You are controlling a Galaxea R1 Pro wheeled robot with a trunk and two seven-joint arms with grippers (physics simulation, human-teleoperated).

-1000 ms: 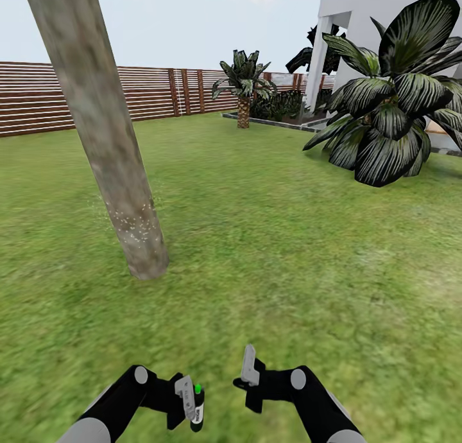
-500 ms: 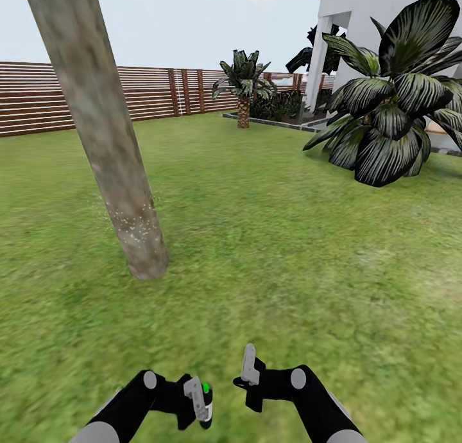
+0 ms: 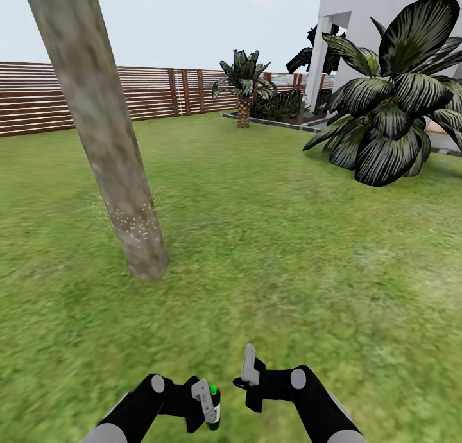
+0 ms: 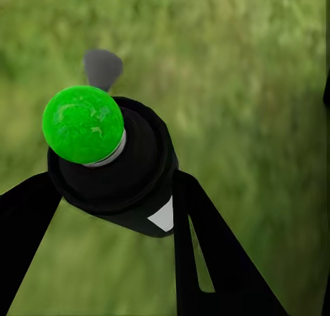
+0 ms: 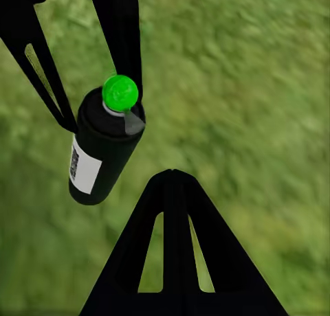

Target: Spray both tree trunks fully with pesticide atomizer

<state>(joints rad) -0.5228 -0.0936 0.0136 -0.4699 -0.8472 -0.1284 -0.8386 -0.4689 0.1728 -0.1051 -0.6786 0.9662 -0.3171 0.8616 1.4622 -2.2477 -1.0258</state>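
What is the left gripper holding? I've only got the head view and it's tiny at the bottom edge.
Observer: The left gripper holds the pesticide atomizer, a black can with a round bright green cap on top, clear in the left wrist view.
Operator: Any label on it?
Observer: Yes, a white label patch runs down the can's side, seen from the right wrist view.
Operator: And which way does the nozzle face?
Observer: A small grey spout juts out just under the green cap; in the right wrist view it sticks out on the side away from the label.
Operator: Is my right gripper touching the can?
Observer: No. The right gripper is apart from the can, with grass between them.
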